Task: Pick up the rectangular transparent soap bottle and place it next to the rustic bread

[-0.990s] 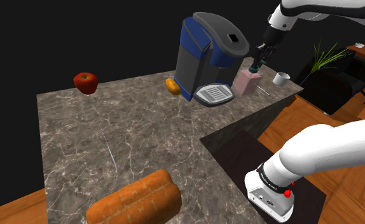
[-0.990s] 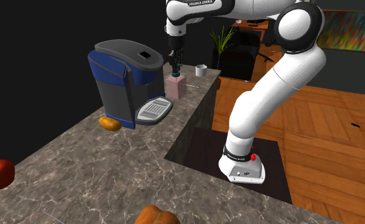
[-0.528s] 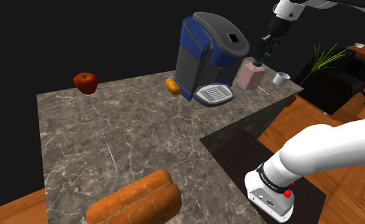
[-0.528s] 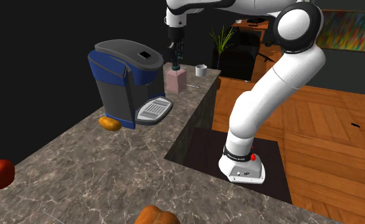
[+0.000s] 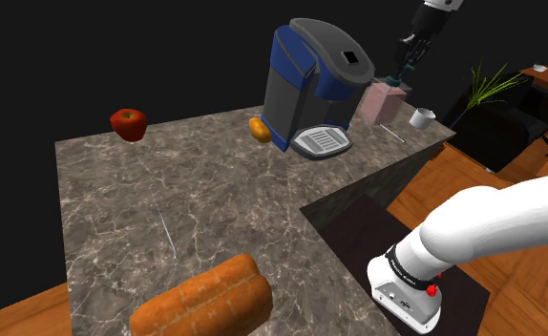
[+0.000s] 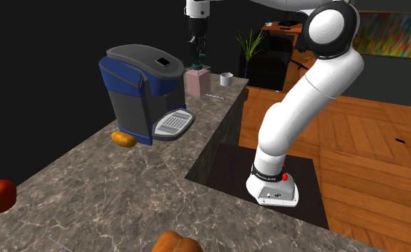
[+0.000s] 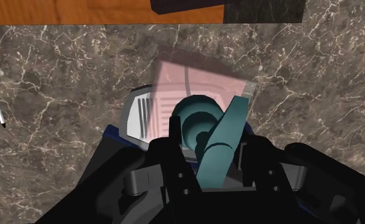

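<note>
Pinching the teal pump top [image 7: 199,124] tight, the black hand [image 5: 403,69] [image 6: 197,54] [image 7: 206,151] is holding the see-through pink box-shaped soap bottle [image 5: 385,96] [image 6: 197,81] [image 7: 203,79] up off the dark marble surface [image 5: 167,210], tilted, beside the blue and grey coffee machine [image 5: 305,86]. The long brown bread loaf [image 5: 203,301] is lying well apart from it.

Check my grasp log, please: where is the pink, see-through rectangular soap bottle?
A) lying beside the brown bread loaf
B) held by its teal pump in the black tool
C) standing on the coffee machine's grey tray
B: the black tool is shut on the teal pump of the pink, see-through rectangular soap bottle.
</note>
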{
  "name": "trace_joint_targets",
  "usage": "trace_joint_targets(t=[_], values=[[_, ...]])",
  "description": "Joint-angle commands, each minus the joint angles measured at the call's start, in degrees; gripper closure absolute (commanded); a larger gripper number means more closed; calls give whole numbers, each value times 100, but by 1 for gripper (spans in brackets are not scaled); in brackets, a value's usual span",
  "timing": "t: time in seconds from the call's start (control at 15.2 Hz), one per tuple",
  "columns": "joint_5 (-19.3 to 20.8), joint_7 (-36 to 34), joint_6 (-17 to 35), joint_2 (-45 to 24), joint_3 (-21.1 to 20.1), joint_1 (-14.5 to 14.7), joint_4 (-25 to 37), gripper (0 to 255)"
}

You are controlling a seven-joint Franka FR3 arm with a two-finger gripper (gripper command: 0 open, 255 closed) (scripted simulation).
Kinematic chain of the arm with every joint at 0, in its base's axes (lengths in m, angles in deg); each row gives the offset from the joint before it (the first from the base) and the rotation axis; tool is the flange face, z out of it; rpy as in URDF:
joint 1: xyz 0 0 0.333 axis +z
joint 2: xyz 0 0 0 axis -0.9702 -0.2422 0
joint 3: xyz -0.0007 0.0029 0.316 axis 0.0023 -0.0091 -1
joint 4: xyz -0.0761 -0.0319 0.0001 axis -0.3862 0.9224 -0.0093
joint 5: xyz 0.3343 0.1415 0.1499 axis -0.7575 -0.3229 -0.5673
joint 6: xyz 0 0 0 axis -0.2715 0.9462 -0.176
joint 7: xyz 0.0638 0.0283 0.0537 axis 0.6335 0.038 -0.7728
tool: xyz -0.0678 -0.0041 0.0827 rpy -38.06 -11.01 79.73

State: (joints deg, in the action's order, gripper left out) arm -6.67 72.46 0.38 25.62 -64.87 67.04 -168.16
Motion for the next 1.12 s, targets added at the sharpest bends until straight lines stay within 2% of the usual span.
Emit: trace_joint_targets(t=[0.0, 0.07, 0.53, 1.06], values=[[-14, 5, -145, -49, -4, 9, 191, 255], [-16, 6, -174, -58, -5, 10, 229, 255], [-151, -798, -434, 1151, -714, 76, -744, 255], [-660, -1696, -869, 2289, -1564, 214, -1453, 255]])
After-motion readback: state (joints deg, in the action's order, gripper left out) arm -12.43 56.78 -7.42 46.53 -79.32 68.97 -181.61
